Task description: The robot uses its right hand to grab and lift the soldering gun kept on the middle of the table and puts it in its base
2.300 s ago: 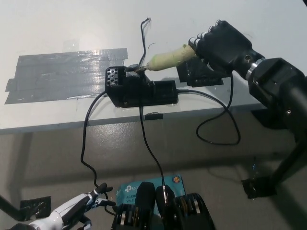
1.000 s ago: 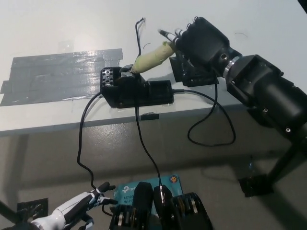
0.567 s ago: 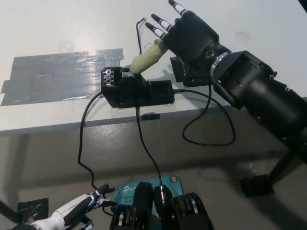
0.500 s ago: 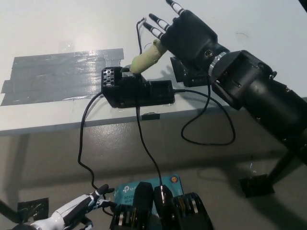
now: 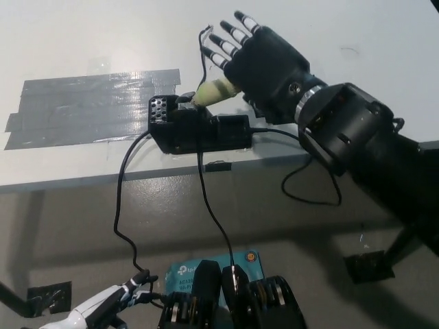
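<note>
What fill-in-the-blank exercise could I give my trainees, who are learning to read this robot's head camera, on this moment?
1. The black right hand is ____, its fingers spread above the table.
2. The soldering gun, with its yellowish handle, rests tip-first in the black ____.
3. Left of the base, strips of grey ____ cover the white table.
4. The white left hand rests at the picture's lower ____.

Missing words: open; base; tape; left

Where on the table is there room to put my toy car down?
Bare table lies behind the grey tape, and at the far right beyond the black right hand. The middle is crowded: base, soldering gun, wires. The white left hand rests low down.
</note>
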